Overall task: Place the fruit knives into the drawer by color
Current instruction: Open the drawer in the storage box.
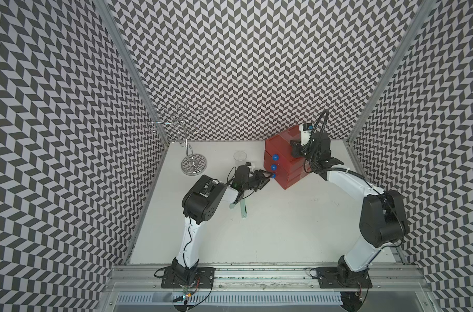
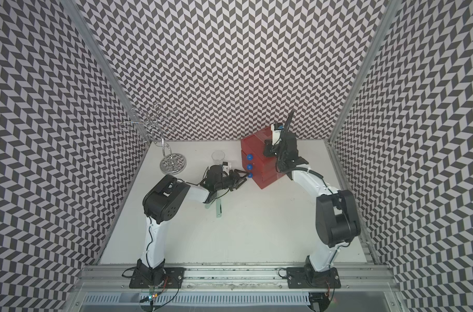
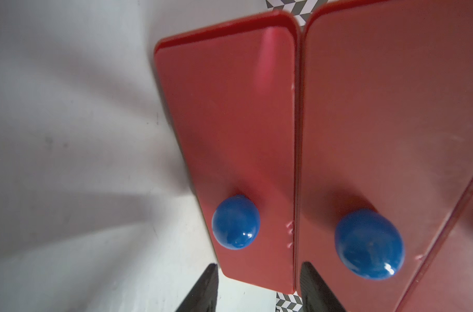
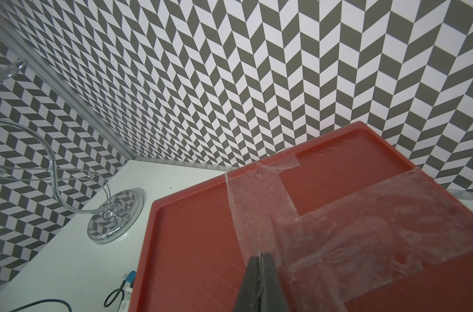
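Two pale mint fruit knives [image 1: 243, 209] lie on the surface [image 1: 284, 229], the clearer one's long axis running 12-to-6. At their 1 o'clock the left gripper [image 1: 269, 178], fingers apart, faces the lowest of three blue knobs [image 1: 273, 167] on the drawer [image 1: 280, 144]. The right gripper [image 4: 261, 256], fingers closed on nothing, sits atop it.

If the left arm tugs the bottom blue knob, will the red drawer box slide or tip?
Likely light: the drawer box looks like thin plastic on a smooth table, so it may slide. The shut right gripper seems to press its taped top, which should steady it. The glossy knob may slip in the left gripper.
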`<state>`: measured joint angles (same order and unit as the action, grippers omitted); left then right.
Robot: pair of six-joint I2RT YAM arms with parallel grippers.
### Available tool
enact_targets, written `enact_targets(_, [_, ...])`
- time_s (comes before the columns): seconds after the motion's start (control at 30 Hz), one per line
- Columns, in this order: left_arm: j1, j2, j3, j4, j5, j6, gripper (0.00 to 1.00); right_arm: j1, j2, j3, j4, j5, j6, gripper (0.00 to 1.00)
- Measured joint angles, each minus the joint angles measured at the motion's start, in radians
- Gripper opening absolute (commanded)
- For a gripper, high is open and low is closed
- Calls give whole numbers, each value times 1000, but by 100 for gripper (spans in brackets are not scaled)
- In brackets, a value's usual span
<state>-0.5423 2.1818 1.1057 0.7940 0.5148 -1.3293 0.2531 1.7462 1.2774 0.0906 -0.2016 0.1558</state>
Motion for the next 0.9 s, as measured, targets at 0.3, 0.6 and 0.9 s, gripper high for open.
enact_targets(0.3, [0,60,15,34,4,-34,48,0,0,0,0,0,0,0])
enact_targets(0.6, [0,74,48,52,7,-55,48,0,0,0,0,0,0,0])
enact_targets(0.9, [6,122,92,66,20,-66,46,0,1,0,1,0,0,0])
